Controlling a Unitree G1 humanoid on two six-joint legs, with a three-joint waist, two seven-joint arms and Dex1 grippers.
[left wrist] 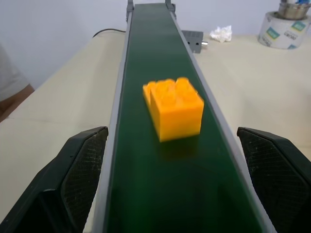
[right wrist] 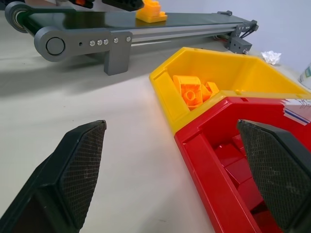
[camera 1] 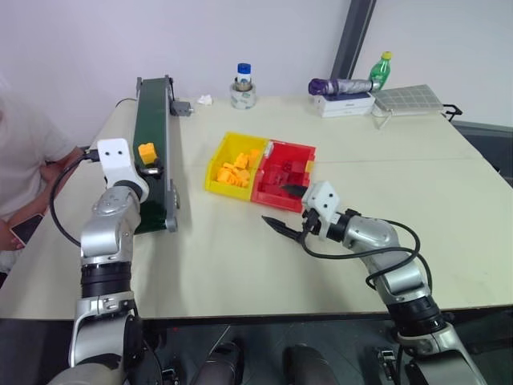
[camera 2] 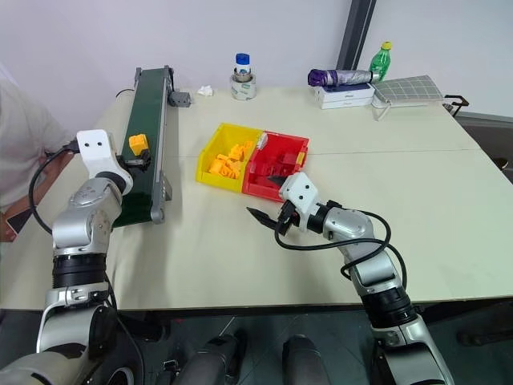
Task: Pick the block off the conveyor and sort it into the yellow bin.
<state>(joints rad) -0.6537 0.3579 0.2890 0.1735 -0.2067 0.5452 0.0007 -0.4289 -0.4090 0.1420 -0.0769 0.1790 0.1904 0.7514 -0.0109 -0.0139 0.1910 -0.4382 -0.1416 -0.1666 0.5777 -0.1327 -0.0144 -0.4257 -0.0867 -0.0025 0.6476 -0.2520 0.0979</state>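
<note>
Block's right there on the belt

Left gripper [left wrist: 172, 182] spread wide, block [left wrist: 173, 108] at 12 o'clock on the conveyor [left wrist: 146, 48]; right gripper [right wrist: 180, 172] spread too.

No text, brand or number can be read with any certainty. The roll of tape [left wrist: 287, 30] at the upper right of the left wrist view carries small green and blue label patches with white marks, yet the letters are too small to make out. The white box [camera 1: 346, 104] under the folded umbrella [camera 1: 341, 85], in the upper right of the left eye view, shows a faint mark on its front that cannot be read either.
</note>
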